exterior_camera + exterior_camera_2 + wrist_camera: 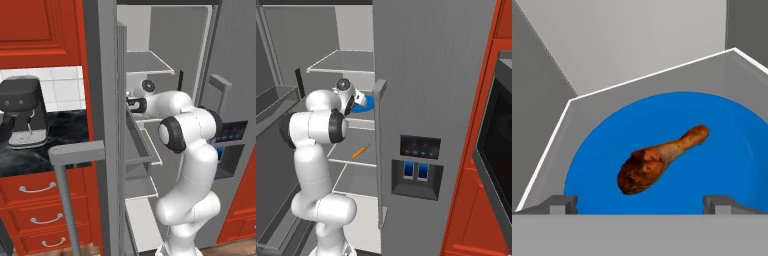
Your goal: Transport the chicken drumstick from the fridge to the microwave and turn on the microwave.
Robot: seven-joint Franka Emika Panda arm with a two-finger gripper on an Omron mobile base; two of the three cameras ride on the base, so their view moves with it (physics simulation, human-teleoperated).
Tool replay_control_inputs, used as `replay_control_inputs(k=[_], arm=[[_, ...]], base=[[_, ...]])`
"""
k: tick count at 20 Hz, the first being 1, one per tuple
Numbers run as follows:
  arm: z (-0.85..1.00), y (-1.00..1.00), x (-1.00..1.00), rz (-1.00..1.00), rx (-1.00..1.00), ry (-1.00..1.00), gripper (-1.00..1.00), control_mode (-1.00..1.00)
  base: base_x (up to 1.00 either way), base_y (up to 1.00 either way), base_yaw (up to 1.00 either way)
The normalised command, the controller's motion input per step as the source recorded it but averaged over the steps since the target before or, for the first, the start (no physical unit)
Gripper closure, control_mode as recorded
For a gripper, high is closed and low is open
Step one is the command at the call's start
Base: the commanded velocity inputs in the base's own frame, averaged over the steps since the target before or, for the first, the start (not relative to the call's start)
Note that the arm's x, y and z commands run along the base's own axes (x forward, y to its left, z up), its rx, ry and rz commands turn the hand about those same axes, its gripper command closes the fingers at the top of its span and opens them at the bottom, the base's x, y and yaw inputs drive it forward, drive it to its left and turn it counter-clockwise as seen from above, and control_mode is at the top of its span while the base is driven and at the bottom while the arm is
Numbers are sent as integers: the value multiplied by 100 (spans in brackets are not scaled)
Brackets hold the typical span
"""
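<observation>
The arm reaches into the open fridge [431, 75] at mid-shelf height, and the tool [640, 204] hangs over the chicken drumstick [660, 160] with its jaws spread wide and nothing between them; the two dark fingertips [558, 204] stand well to either side of the meat, which looks like a deliberate line-up for a grasp across the thick end. The drumstick lies on a round blue plate [602, 150] on a white-edged fridge shelf [557, 135], fat end toward the tool and the paler bone end pointing away and to the right, so it sits where the hand can come straight down on it. The hand view gives this closely: the meat's tilt, its place a little left of the plate's middle, and the shelf's back corner. The right base view has the blue plate [365, 105] as a sliver beside the wrist, and adds what the hand view lacks: an orange carrot [359, 151] on the shelf below, the closed right door with its bar handle [379, 150] and blue-lit dispenser panel [418, 165], and the edge of the microwave [495, 150] set in red cabinets, where the drumstick must go. The left base view adds the swung-open left door [107, 125], a black coffee machine [22, 112] on the dark counter [65, 125] and red drawers [40, 200] beneath.
</observation>
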Motion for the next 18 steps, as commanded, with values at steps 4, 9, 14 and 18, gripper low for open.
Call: replay_control_inputs(k=[4, 9, 14, 18], arm=[[-11, 0, 29, 0, 0, 2, -100, -100], [-16, 0, 24, 0, 0, 3, -100, -100], [-17, 2, 24, 0, 0, 1, -100, -100], [-14, 12, 28, 0, 0, 0, -100, -100]], base=[[0, 0, 0], [0, 0, 0], [0, 0, 0], [0, 0, 0]])
